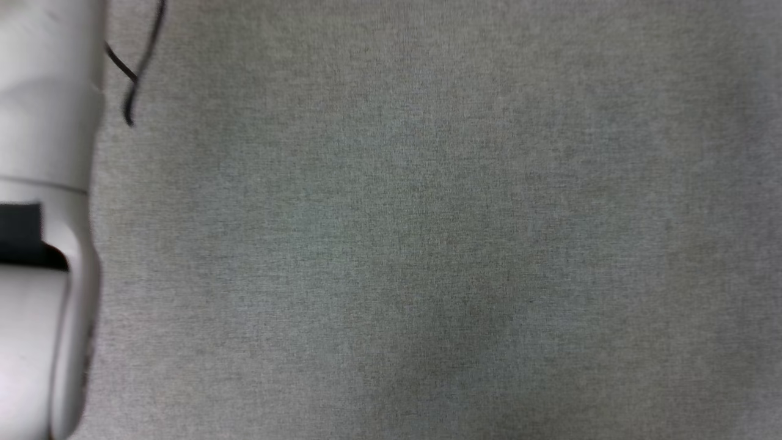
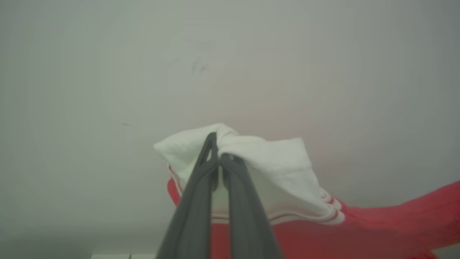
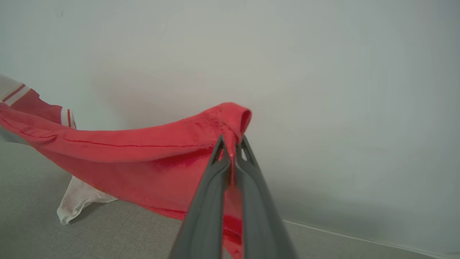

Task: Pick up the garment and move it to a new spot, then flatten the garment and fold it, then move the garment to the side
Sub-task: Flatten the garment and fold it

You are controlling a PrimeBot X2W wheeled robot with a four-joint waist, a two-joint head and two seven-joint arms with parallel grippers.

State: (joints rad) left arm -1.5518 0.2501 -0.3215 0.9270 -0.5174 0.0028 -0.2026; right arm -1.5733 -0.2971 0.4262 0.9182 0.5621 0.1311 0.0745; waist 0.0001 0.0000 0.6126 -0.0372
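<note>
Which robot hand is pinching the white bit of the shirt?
The left gripper: it is shut on the white sleeve of the garment. The right gripper pinches a red edge instead.

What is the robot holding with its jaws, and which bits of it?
The red shirt: the left jaws are shut on its white sleeve, and the right jaws are shut on a bunched red edge.
</note>
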